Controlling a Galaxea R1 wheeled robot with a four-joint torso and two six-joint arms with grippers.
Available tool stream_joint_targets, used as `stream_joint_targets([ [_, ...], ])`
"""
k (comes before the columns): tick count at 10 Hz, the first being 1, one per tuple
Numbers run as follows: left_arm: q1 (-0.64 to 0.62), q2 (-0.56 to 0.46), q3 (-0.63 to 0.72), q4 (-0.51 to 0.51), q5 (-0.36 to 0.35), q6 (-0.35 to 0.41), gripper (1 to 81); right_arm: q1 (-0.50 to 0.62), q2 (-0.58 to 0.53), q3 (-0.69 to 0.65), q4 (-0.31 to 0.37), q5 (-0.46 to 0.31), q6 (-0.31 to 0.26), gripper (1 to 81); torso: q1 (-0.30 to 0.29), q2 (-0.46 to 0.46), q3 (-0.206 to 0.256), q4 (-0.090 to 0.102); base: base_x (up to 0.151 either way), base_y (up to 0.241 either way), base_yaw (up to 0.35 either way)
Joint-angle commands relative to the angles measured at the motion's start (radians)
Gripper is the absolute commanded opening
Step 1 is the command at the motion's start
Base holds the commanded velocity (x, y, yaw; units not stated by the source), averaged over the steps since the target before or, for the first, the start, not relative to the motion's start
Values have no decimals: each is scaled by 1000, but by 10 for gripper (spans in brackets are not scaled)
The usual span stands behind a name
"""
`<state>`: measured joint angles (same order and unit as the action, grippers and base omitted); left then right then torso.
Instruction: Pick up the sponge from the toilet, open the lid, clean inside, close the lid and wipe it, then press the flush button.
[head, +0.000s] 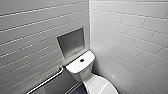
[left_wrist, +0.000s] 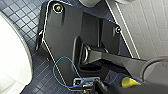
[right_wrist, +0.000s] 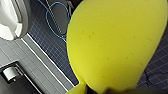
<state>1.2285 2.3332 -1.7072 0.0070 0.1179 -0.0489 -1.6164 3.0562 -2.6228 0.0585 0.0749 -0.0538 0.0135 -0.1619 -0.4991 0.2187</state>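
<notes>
The bright yellow sponge (right_wrist: 110, 45) looms large in the right wrist view, hanging above the dark blue tiled floor with my right gripper shut on it. A corner of the sponge (left_wrist: 130, 82) also appears in the left wrist view. The white toilet (head: 80, 65) stands in the corner in the head view. Its tank top carries a round dark flush button (head: 82, 60). In front of the tank the oval lid (head: 101, 86) lies down on the bowl. My left gripper is shut and holds nothing that I can see.
A grey recessed niche (head: 71, 42) sits in the tiled wall behind the tank. A metal grab bar (head: 47, 81) runs along the left wall. A toilet paper holder (right_wrist: 10, 73) hangs on the wall, and a blue cable (left_wrist: 62, 72) loops over the floor.
</notes>
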Motion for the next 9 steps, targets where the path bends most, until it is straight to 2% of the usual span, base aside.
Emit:
stream_joint_targets([
  [1,85,163,-218,50,14,9,10,-17,15,9,-11,-84,-1,10,0,0,56,0,0,0,0],
  [4,113,325,-464,59,16,9,10,-14,17,5,-11,-84,0,10,0,0,140,0,0,0,0],
  [7,125,410,-592,59,16,8,10,-12,20,4,-11,-86,0,10,-1,-1,235,0,0,0,0],
  [8,131,436,-632,59,16,8,10,-11,20,4,-11,-90,0,10,-2,-2,187,0,0,0,0],
  [9,136,462,-672,60,16,8,10,-8,20,5,-12,-93,-1,10,-2,-3,214,0,0,0,0],
])
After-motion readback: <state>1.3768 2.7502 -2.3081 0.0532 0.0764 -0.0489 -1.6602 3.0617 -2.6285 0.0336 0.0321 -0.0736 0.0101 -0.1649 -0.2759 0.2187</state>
